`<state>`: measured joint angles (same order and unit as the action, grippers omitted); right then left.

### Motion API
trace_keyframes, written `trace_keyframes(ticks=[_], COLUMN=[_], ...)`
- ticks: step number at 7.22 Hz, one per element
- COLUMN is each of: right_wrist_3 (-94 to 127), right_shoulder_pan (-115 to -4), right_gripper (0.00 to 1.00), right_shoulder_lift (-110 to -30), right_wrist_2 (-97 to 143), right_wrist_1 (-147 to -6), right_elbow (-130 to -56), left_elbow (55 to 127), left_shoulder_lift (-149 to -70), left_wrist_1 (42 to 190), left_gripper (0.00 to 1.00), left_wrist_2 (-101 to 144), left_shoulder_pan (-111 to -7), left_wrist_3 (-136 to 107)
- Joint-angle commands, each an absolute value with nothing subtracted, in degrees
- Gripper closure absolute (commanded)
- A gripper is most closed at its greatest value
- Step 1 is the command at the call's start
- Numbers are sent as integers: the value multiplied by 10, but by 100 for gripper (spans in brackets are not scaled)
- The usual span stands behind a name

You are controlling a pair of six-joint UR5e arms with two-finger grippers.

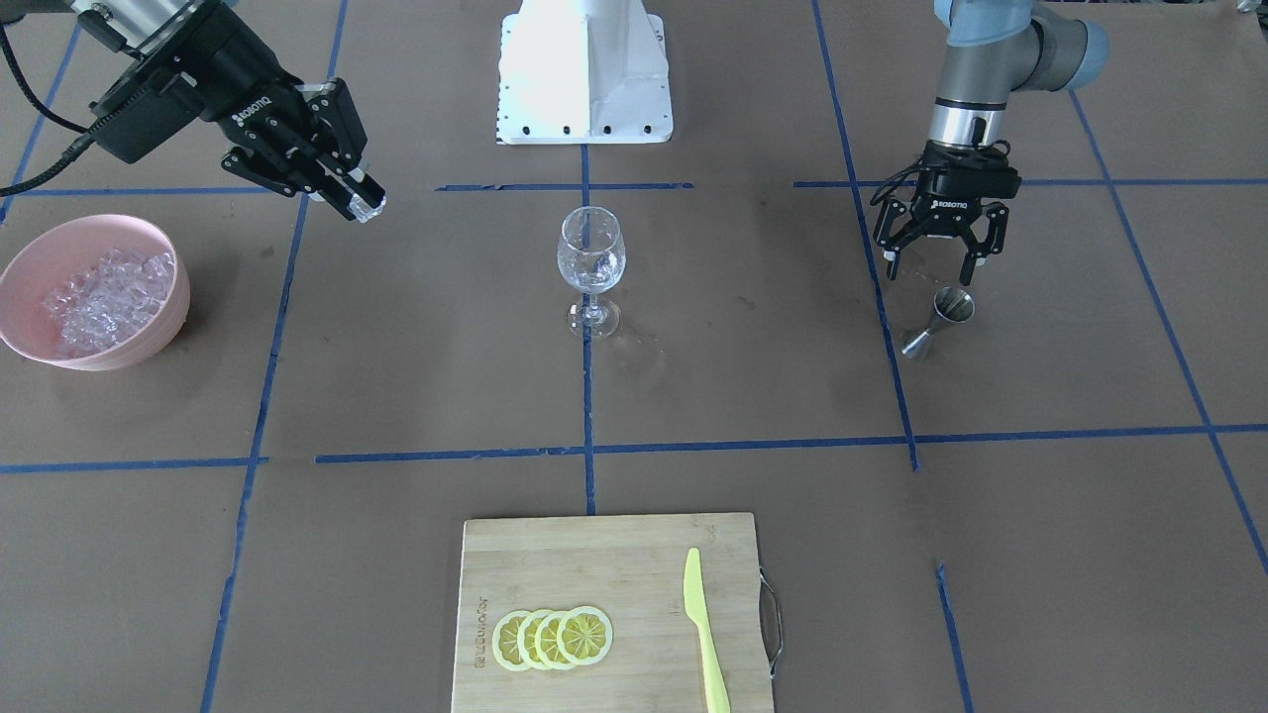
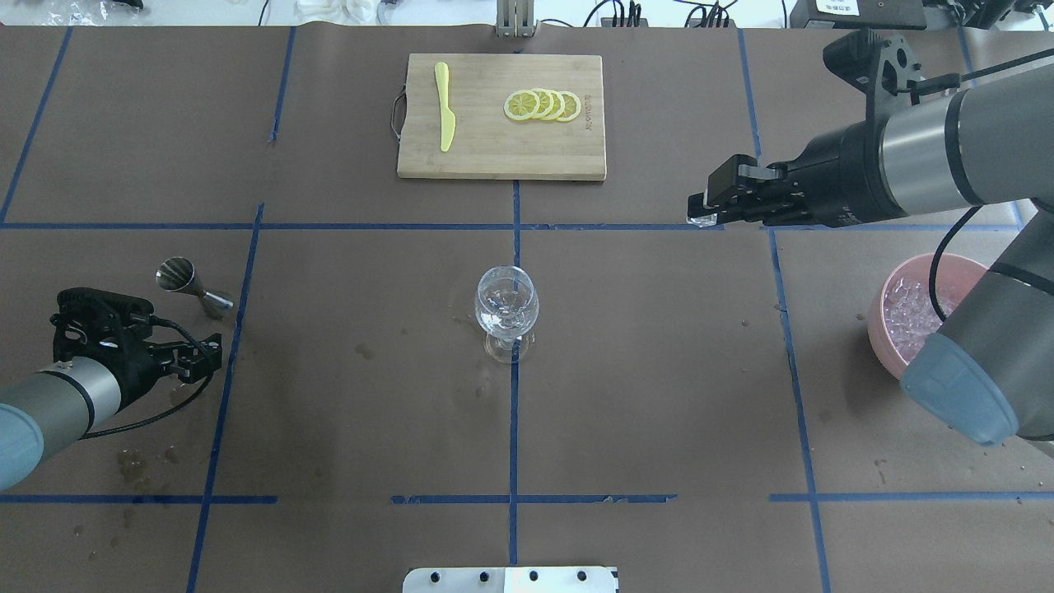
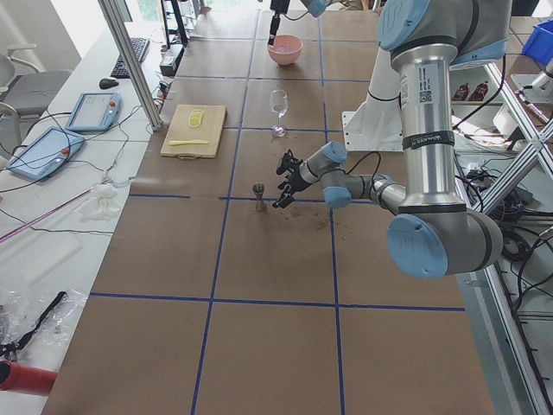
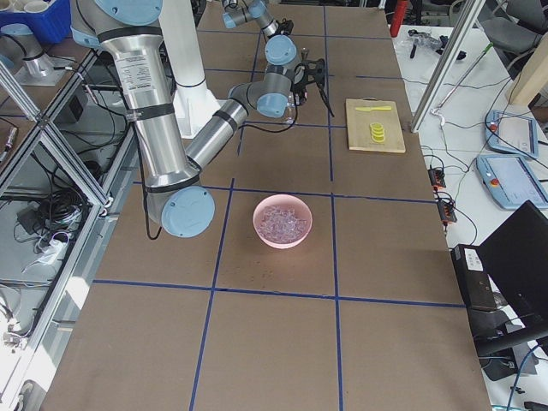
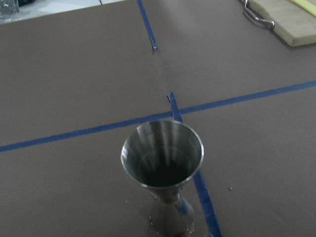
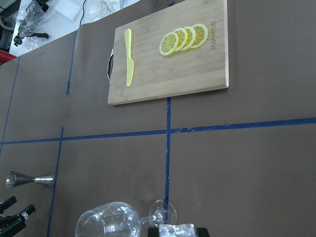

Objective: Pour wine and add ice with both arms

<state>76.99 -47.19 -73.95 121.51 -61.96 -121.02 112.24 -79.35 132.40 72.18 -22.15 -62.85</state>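
My right gripper [image 1: 363, 203] is shut on one clear ice cube [image 1: 369, 208] and holds it in the air between the pink bowl and the wine glass [image 1: 591, 265]. The overhead view shows the cube [image 2: 701, 219] at the fingertips, to the right of the glass [image 2: 506, 311] and beyond it. The heap of ice [image 1: 107, 300] lies in the pink bowl [image 1: 174, 315]. My left gripper [image 1: 936, 259] is open and empty, just behind the upright steel jigger [image 1: 941, 319]. The left wrist view looks down into the jigger [image 5: 163, 165]. The glass holds something clear.
A bamboo cutting board [image 1: 555, 564] carries several lemon slices [image 1: 553, 637] and a yellow-green knife [image 1: 705, 634] at the operators' side. The white pedestal [image 1: 584, 69] stands behind the glass. Blue tape lines cross the brown table.
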Motion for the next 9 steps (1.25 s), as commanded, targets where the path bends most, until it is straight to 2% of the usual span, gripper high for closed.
trace_keyframes(ticks=[1, 2, 4, 6, 9], right_wrist_3=[794, 800, 800, 800, 800], right_shoulder_pan=[-417, -383, -353, -309, -296], right_gripper=[100, 100, 100, 100, 100], right_shoulder_lift=[-709, -694, -614, -589, -567], right_wrist_2=[1182, 1144, 1115, 1062, 1048], right_wrist_1=[-621, -631, -733, -738, -738], right_elbow=[-1205, -1200, -1184, -1163, -1133], left_elbow=[1190, 1209, 1216, 1235, 1242], left_shoulder_lift=[-793, -793, -793, -796, -795], left_wrist_1=[1222, 1189, 1187, 1166, 1162], left_gripper=[0, 0, 0, 0, 0], left_wrist_2=[797, 834, 848, 930, 938], left_shoulder_pan=[-222, -234, -246, -340, -361], left_wrist_3=[-637, -636, -630, -580, -563])
